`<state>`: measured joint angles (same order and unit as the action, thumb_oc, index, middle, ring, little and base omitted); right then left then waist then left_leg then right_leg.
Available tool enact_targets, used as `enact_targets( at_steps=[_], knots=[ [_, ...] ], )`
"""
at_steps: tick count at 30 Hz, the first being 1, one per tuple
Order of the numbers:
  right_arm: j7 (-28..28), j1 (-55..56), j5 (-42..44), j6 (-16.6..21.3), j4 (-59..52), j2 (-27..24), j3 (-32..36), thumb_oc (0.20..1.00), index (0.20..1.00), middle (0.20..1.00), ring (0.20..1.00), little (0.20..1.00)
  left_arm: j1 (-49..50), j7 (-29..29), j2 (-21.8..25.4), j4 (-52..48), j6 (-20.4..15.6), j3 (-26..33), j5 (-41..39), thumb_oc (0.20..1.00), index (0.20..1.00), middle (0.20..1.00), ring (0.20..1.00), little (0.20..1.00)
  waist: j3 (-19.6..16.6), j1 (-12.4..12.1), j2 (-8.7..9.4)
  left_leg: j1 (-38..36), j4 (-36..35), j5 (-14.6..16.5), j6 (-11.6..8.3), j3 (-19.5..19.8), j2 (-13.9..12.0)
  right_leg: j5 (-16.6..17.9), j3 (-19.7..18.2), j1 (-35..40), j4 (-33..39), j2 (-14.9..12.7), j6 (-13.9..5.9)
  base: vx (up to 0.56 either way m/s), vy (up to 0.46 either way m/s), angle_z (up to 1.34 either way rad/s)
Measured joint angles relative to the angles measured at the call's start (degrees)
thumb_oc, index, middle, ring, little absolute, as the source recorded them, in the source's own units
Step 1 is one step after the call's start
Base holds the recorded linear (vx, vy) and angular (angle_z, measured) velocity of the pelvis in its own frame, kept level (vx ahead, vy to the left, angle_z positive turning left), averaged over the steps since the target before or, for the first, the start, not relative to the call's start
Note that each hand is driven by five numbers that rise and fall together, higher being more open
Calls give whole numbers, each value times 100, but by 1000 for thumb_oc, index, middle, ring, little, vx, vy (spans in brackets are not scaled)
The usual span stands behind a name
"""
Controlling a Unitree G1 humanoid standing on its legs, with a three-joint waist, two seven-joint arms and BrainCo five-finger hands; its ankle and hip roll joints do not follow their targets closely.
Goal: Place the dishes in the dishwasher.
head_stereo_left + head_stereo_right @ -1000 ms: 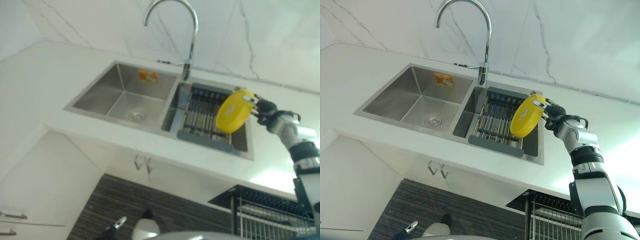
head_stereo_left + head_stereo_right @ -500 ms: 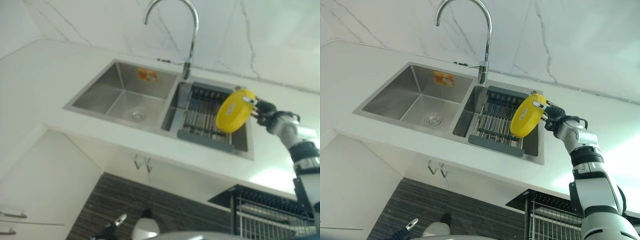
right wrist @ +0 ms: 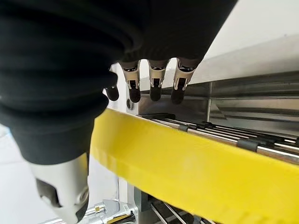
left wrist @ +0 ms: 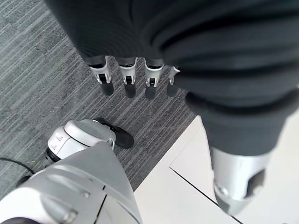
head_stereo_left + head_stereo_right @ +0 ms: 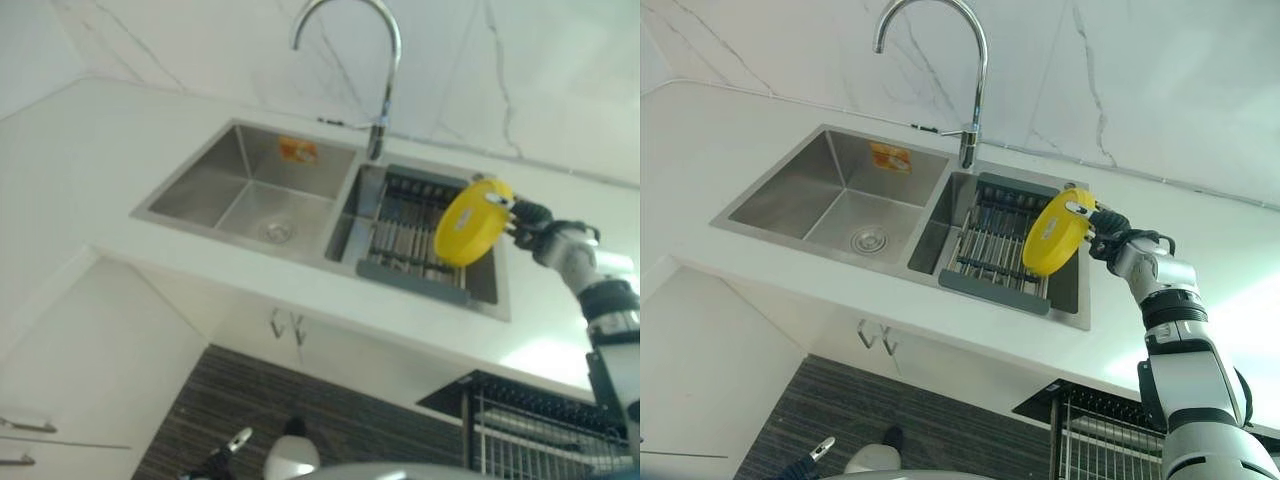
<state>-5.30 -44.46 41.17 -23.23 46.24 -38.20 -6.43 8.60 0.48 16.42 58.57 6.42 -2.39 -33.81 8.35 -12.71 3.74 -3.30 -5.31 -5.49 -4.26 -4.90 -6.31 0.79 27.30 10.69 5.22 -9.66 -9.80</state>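
A yellow plate (image 5: pixel 1057 231) hangs on edge over the right basin of the sink, above a dark slatted drying rack (image 5: pixel 990 248). My right hand (image 5: pixel 1108 228) is open around the plate's rim, coming in from the counter on the right. In the right wrist view the yellow rim (image 3: pixel 187 163) runs between the thumb (image 3: pixel 63 186) and the fingers (image 3: pixel 154 86). My left hand (image 4: pixel 126 79) hangs low by my side over grey striped floor, its fingers straight and holding nothing.
The left basin (image 5: pixel 835 200) of the steel sink has a drain and an orange sticker on its back wall. A tall curved faucet (image 5: pixel 978 70) rises behind the divider. White counter surrounds the sink. A pulled-out wire dishwasher rack (image 5: pixel 1105 440) sits below at the right.
The view has barely shifted. The plate stays in my open right hand over the rack, with no clear move.
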Motion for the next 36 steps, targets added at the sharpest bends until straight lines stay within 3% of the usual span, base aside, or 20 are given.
enact_targets(
  at_steps=[12, 13, 14, 30, 36],
  knots=[
    [-158, -91, 3, -103, 62, 2, -197, 1000, 1000, 1000, 1000, 1000, -13, -17, 10, 4, -3, 0, 1, 1000, 1000, 1000, 1000, 1000, 17, -30, 33, 16, 0, -29, 7, 94, 16, -1, 1, 21, -15, -2, 0, 0, 0, 2],
    [-164, -91, 4, -126, 69, 6, -199, 928, 928, 928, 928, 928, -18, -18, 10, 4, -3, -1, 0, 1000, 1000, 1000, 1000, 1000, 17, -30, 34, 16, 0, -30, 6, 94, 16, 0, 1, 21, -15, -1, 0, 0, 0, 0],
    [-166, -92, 4, -127, 71, 6, -199, 200, 200, 200, 200, 200, -19, -19, 10, 5, -3, -1, 0, 1000, 1000, 1000, 1000, 1000, 17, -30, 34, 16, 0, -30, 6, 94, 16, 0, 1, 21, -15, -2, 0, 0, 0, 0],
    [-354, -153, -140, -228, 261, 129, -411, 200, 200, 200, 200, 200, -43, -20, 27, 69, 12, -4, -1, 1000, 1000, 1000, 1000, 1000, 7, -37, 94, 11, 0, -34, 5, 101, 17, 0, 1, 30, -16, -1, 1, 0, 0, 0],
    [-128, -121, 513, -231, 280, 244, -363, 200, 200, 200, 200, 200, -76, -8, 23, 111, 32, -3, -2, 1000, 1000, 1000, 1000, 1000, 3, 10, 14, 10, 0, -46, 17, 91, 15, 0, -8, 24, -16, -1, 1, -2, -5, 0]
  ],
)
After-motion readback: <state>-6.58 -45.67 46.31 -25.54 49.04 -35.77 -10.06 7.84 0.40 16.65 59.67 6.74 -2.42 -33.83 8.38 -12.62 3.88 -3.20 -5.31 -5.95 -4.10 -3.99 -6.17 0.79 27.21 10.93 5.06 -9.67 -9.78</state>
